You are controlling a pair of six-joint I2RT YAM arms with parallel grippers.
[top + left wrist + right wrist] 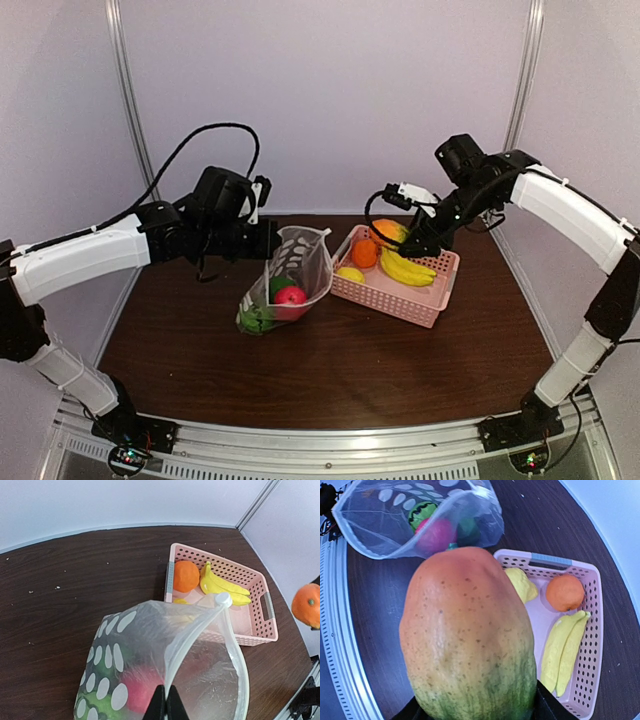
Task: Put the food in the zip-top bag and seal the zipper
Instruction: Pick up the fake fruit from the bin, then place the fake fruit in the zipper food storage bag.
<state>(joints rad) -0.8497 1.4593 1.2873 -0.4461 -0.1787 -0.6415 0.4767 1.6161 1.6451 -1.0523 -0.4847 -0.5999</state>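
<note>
Orange-green toy fruit (470,635) (mango or papaya, can't tell) hangs over the far edge of the pink basket (395,303). The right gripper (398,236) has it clamped, jaws roughly half spread around its green end.

Zip-top bag (290,270) sits mid-table, just left of the basket, mouth turned up toward the right arm. Red apple (291,295) and green vegetables (257,318) are inside. Left gripper (167,707) is fully closed, pinching the zipper (176,647) rim and lifting it so the mouth gapes. Slider tab (222,599) is at the far end of the strip. Orange (364,252), lemon (350,273) and bananas (407,268) are in the basket.

My read of the step: carry the fruit into the bag. It looks fat against the mouth, so I'd go in narrow end first, along the bag's length. Let go only once it's past the zipper. The left side should hold the rim high and taut.

Room: bag and basket are touching or nearly so, can't tell which, so it's a short hop. The left arm crowds the mouth from the left, so come in from the right. The table (330,370) has open room toward its near edge.
</note>
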